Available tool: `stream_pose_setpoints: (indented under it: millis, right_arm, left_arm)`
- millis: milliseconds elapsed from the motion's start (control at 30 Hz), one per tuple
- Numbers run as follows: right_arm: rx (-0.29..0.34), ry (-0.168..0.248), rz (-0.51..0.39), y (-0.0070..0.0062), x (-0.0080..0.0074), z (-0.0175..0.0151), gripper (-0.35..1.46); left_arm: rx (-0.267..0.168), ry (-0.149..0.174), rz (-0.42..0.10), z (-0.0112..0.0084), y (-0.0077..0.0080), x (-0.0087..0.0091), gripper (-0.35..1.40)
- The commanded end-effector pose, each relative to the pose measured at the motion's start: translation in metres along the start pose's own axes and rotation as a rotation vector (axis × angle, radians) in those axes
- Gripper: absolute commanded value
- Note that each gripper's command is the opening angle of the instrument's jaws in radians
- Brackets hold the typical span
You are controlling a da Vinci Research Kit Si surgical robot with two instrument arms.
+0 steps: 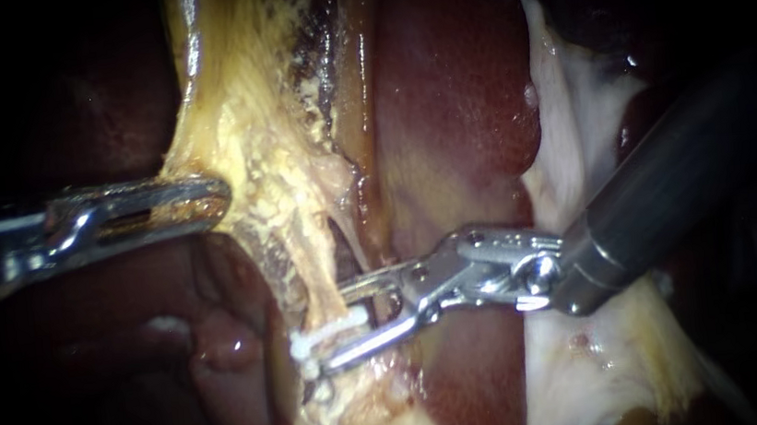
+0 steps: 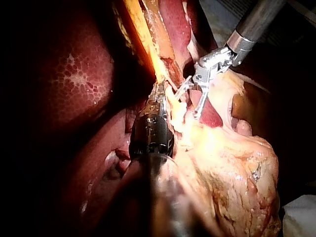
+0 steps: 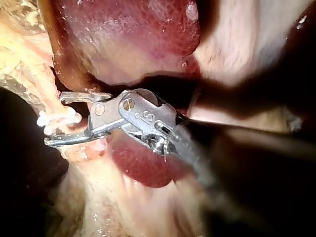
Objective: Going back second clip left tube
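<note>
A white clip sits across the left tube, a yellowish strand running down the middle of the endoscope view. My right instrument comes in from the right. Its jaws stand open, one above and one below the clip, with a gap showing. The right wrist view shows the same clip between the open jaws. My left instrument enters from the left, jaws shut on the yellow fatty tissue higher up and holding it taut. In the left wrist view its jaws grip that yellow strand.
Dark red liver lies behind the tubes. Pale whitish tissue runs under the right instrument's shaft. A thinner strand runs just right of the clipped tube. A large lump of yellow fat lies beside the left instrument.
</note>
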Motion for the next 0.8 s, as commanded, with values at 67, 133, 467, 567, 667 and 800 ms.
stream_pose_setpoints:
  millis: [67, 133, 467, 567, 667, 800]
  right_arm:
    - [-0.009, 0.002, -0.015, -0.0003, 0.0002, -0.0010, 0.60]
    - [-0.014, 0.002, -0.040, -0.0007, 0.0004, -0.0021, 0.60]
    - [-0.048, 0.001, -0.187, -0.0038, 0.0028, -0.0088, 0.60]
    - [-0.077, 0.001, -0.232, -0.0043, 0.0044, -0.0110, 0.60]
    - [-0.105, -0.003, -0.271, -0.0049, 0.0059, -0.0130, 0.60]
    - [-0.127, -0.006, -0.296, -0.0055, 0.0072, -0.0144, 0.60]
  left_arm:
    - [0.001, 0.000, 0.001, 0.0000, 0.0001, 0.0000, -0.35]
    - [0.000, -0.001, 0.001, 0.0001, 0.0001, 0.0000, -0.35]
    - [0.001, -0.001, 0.003, 0.0003, 0.0005, 0.0003, -0.35]
    - [0.000, -0.002, 0.004, 0.0006, 0.0007, 0.0005, -0.35]
    - [0.000, -0.002, 0.005, 0.0008, 0.0008, 0.0006, -0.35]
    - [0.000, -0.002, 0.005, 0.0009, 0.0010, 0.0006, -0.35]
